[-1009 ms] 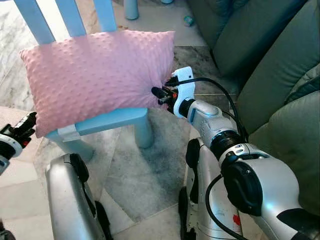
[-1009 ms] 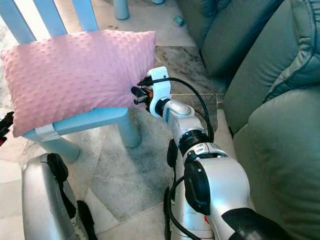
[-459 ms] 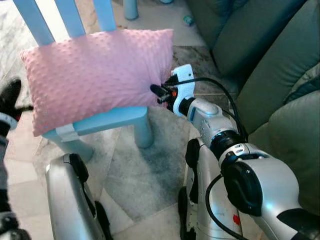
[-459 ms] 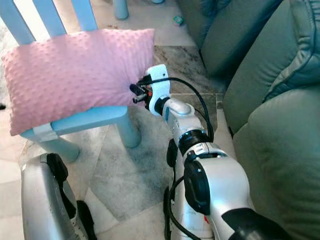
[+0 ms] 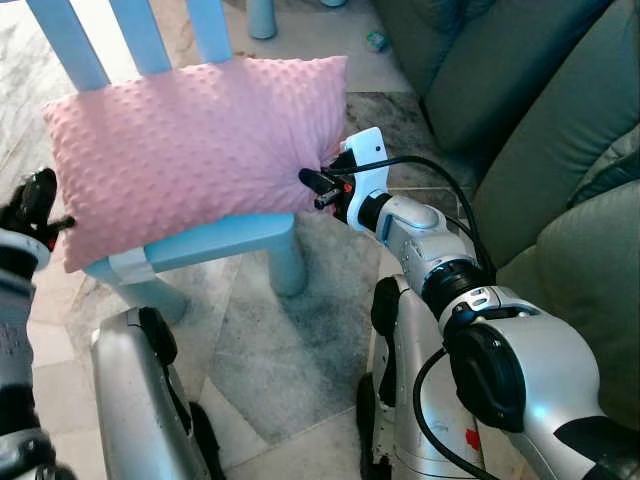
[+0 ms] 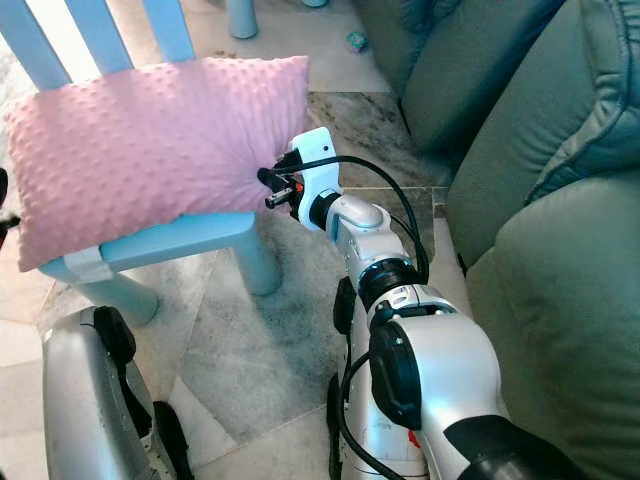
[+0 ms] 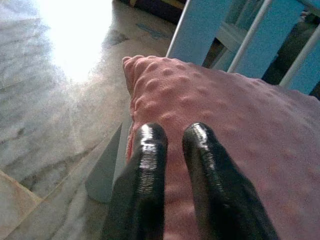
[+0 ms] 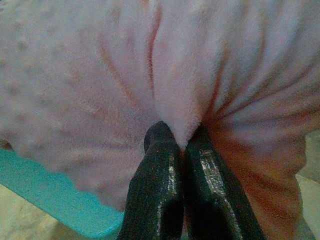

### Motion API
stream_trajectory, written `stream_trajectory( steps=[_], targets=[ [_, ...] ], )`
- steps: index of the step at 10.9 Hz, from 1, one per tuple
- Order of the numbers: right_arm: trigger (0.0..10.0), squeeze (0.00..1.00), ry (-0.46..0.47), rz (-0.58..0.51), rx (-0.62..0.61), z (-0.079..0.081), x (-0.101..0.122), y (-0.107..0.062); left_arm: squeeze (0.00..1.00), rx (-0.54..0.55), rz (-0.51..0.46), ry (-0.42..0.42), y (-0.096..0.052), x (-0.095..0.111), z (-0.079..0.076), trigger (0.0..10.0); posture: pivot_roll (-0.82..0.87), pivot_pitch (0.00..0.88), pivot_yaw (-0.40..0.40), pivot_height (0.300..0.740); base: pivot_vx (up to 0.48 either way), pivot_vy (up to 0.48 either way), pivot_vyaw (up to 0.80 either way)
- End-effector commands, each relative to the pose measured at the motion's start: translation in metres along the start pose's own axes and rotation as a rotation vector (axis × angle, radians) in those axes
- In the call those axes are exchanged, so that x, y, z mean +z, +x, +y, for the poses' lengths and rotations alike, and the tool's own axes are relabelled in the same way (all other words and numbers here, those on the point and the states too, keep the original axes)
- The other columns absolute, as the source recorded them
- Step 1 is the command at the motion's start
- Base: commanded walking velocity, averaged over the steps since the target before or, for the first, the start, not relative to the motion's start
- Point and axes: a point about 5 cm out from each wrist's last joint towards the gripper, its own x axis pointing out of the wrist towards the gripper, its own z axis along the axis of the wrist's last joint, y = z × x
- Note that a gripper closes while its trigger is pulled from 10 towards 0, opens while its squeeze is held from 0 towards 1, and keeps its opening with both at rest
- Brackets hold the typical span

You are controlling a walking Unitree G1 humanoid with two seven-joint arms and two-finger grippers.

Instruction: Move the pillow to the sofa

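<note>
Pillow (image 5: pixel 195 150): pink and dimpled, lying across the seat of the light-blue chair (image 5: pixel 215 243), its short ends overhanging the seat on both sides; the chair's back slats rise behind it.

Right gripper (image 8: pixel 177 141): at the pillow's edge nearest the sofa; its two black fingers (image 8: pixel 160 165) are pinched together on a fold of the pink fabric, which puckers into creases around the tips.

Right arm (image 5: pixel 425 260): stretched forward from the shoulder toward the pillow, forearm roughly level, wrist with its white camera mount just beside the pillow, a black cable looping over it.

Left gripper (image 7: pixel 170 137): at the pillow's opposite end, the far side from the sofa; the two fingers lie close side by side with a thin gap, tips over the pillow's surface, nothing caught between them.

Left arm (image 5: pixel 20 290): raised beside the chair, wrist bent toward the pillow's corner.

Sofa (image 6: pixel 520 150): grey-green, beside the chair, well apart from the pillow.

Floor (image 5: pixel 270 330): marbled tile under the chair.
</note>
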Motion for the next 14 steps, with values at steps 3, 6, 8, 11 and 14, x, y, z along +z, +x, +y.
stream_trajectory(
  steps=[3,6,8,11,14],
  targets=[
    [0.0,0.00,-0.012,0.021,0.041,0.007,-0.007,0.002,1.00,0.109,-0.077,-0.180,0.018,0.032,0.014,10.0,-0.03,0.391,-0.067,0.360,0.000,0.000,0.00],
    [0.0,0.00,-0.016,0.023,0.046,0.008,-0.007,0.002,1.00,0.109,0.064,-0.229,0.024,0.015,0.010,10.0,-0.03,0.390,-0.061,0.360,0.000,0.000,0.00],
    [0.0,0.00,-0.015,0.023,0.049,0.008,-0.008,0.002,1.00,0.103,0.079,-0.256,0.026,0.013,0.007,10.0,-0.03,0.391,-0.060,0.360,0.000,0.000,0.00],
    [0.0,0.00,-0.016,0.021,0.056,0.010,-0.008,0.003,1.00,0.084,0.148,-0.285,0.029,0.007,0.002,10.0,-0.03,0.391,-0.059,0.360,0.000,0.000,0.00],
    [0.0,0.00,-0.013,0.017,0.070,0.012,-0.008,0.003,0.00,0.103,0.324,-0.451,0.034,-0.028,0.000,10.0,-0.04,0.390,-0.058,0.360,0.000,0.000,0.00]
  ],
)
